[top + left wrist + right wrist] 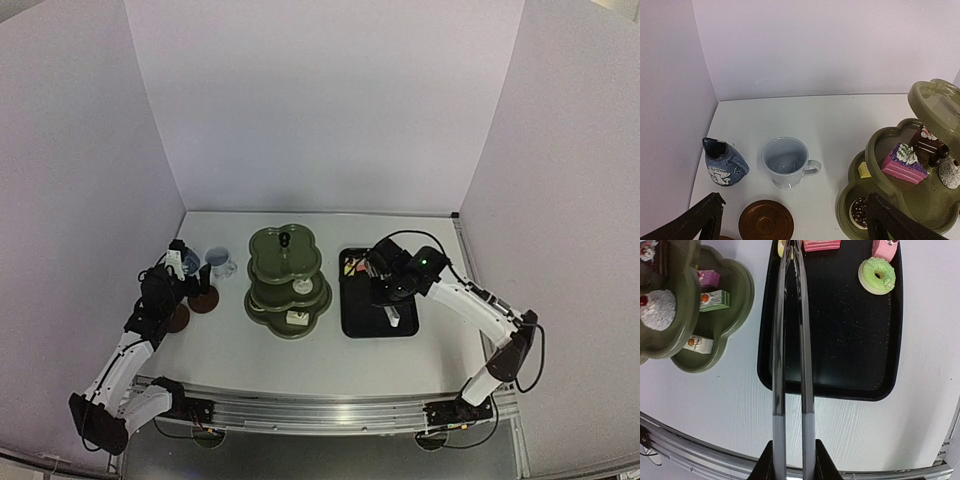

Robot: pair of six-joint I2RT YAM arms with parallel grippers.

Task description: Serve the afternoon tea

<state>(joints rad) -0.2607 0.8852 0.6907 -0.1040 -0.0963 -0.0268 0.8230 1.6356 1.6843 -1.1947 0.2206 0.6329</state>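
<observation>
The olive-green stand (287, 280) holds several cakes, among them a pink slice (902, 162) and a chocolate doughnut (859, 212). Left of it a pale blue cup (785, 162) stands upright, with a dark blue jug beside it and a brown coaster (765, 220) in front. My left gripper (795, 200) hangs open above the coaster and cup, holding nothing. My right gripper (790, 460) is shut on the metal tongs (790, 365). Their tips reach a yellow cake (781, 246) on the black tray (840, 340). A green doughnut (877, 275) also lies there.
A second coaster (178, 318) lies by the left arm. White walls enclose the table on three sides. The metal rail (320, 410) carrying both arm bases runs along the near edge. Bare table lies between the stand and the tray.
</observation>
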